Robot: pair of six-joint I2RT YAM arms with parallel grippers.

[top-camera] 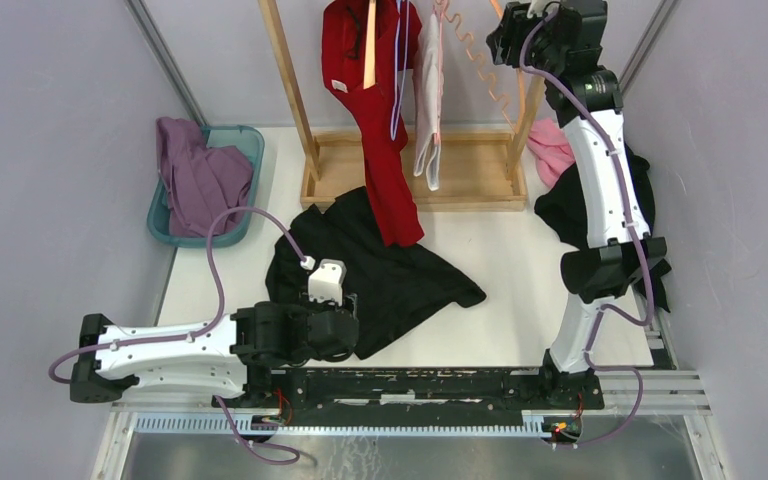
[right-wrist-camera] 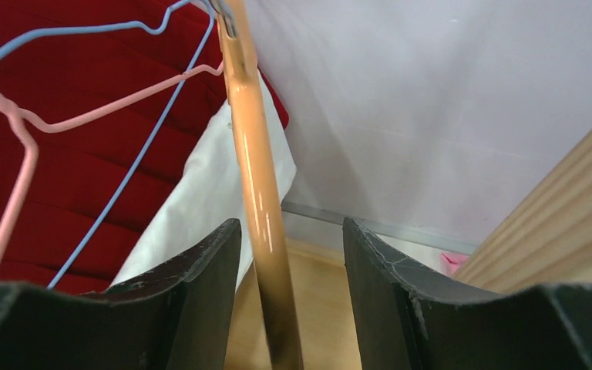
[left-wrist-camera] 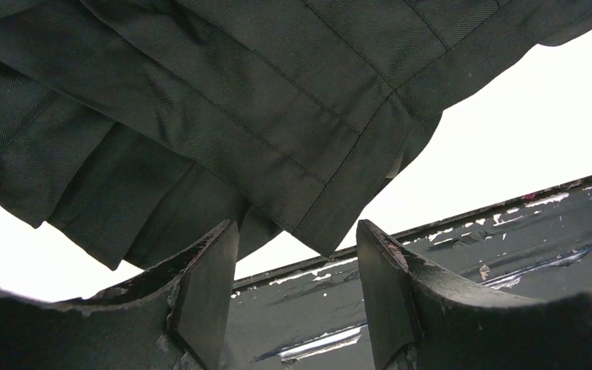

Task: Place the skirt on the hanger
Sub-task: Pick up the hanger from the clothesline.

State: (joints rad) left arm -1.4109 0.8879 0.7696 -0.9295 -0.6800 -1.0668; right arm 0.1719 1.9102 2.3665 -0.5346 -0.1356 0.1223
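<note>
Black skirt (top-camera: pixel 380 265) lies crumpled flat on the counter (top-camera: pixel 520 290), just in front of the wooden rack (top-camera: pixel 410 185), not on any hanger yet. Step in hand looks like fetching a hanger & getting a first hold on the skirt.

L hand (left-wrist-camera: pixel 297 231) sits low at the skirt's near hem w/ fingers apart and nothing between them; the cloth edge is just beyond the tips. R hand (right-wrist-camera: pixel 291 223) is up at the rack, fingers parted either side of a glossy tan bar (right-wrist-camera: pixel 250 139), prob. part of a hanger. There are gaps on both sides, so no grip on it. Blue wire hanger (right-wrist-camera: pixel 123 193) & pink wire hanger (right-wrist-camera: pixel 15 169) hang just beside it.

Next, I'd judge: R closes on the bar and lifts it off w/o snagging the wire ones; L pinches the hem or waistband.

Teal basket (top-camera: pixel 250 140) at far left holds a purple garment (top-camera: pixel 195 175), partly draped over its rim.
</note>
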